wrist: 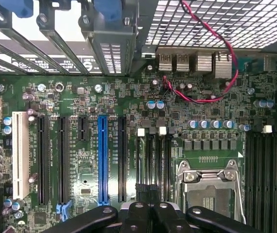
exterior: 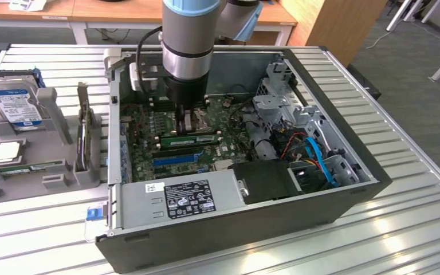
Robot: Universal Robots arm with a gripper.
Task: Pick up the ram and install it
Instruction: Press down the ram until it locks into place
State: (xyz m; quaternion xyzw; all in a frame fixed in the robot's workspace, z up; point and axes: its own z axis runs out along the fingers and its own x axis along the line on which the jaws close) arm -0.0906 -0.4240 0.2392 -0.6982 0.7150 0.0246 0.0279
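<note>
Inside the open black computer case (exterior: 342, 189), the black gripper (wrist: 150, 213) hangs over the green motherboard (wrist: 177, 116); its fingers are shut and hold nothing.

A long green ram stick (exterior: 191, 139) sits in a motherboard slot.

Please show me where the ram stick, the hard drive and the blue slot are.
ram stick (exterior: 189, 139): exterior view, middle of its green edge.
hard drive (exterior: 15, 102): exterior view, its label.
blue slot (wrist: 102, 160): wrist view, middle of its length.

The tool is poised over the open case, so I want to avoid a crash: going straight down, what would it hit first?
Probably the motherboard, near the memory slots beside the CPU socket; the tool points at it, though depth is unclear.
</note>
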